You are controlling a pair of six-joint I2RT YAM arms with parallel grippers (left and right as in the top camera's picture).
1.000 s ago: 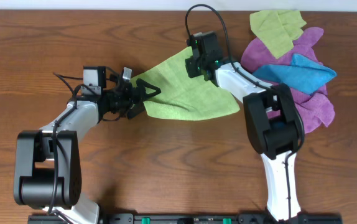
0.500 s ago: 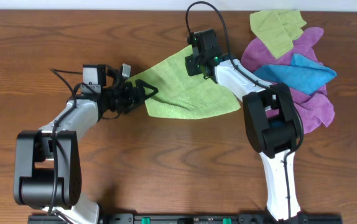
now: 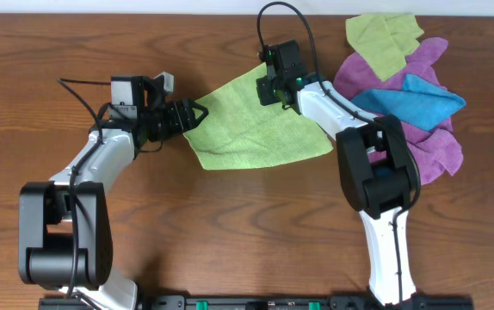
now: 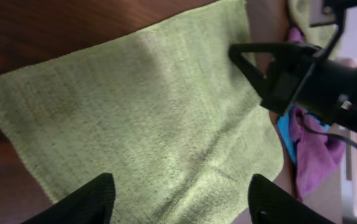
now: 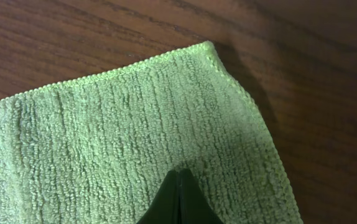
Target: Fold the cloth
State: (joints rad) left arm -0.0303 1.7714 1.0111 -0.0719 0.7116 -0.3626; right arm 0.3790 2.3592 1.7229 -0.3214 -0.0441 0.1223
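Note:
The lime-green cloth [image 3: 251, 129] lies spread on the wooden table, and it fills the left wrist view [image 4: 147, 118] and the right wrist view [image 5: 116, 137]. My left gripper [image 3: 191, 116] is at the cloth's left corner. Its fingers [image 4: 91, 199] stand apart over the cloth's left edge, open, with fabric showing between them [image 4: 181, 199]. My right gripper [image 3: 270, 86] is at the cloth's far corner, shut, its tips [image 5: 180, 196] pinched together into the fabric a little inside the hem. It also shows as a dark pointed finger in the left wrist view [image 4: 250, 59].
A heap of other cloths lies at the table's back right: a duller olive-green one [image 3: 383, 39], a purple one [image 3: 432, 142] and a blue one [image 3: 419, 99]. The purple cloth [image 4: 312, 162] lies just past the lime cloth's right edge. Bare wood lies left and in front.
My left gripper has shifted up and slightly left along the cloth's left corner, and its jaws have narrowed. The cloth's left part now lies flatter. The right gripper has barely moved.

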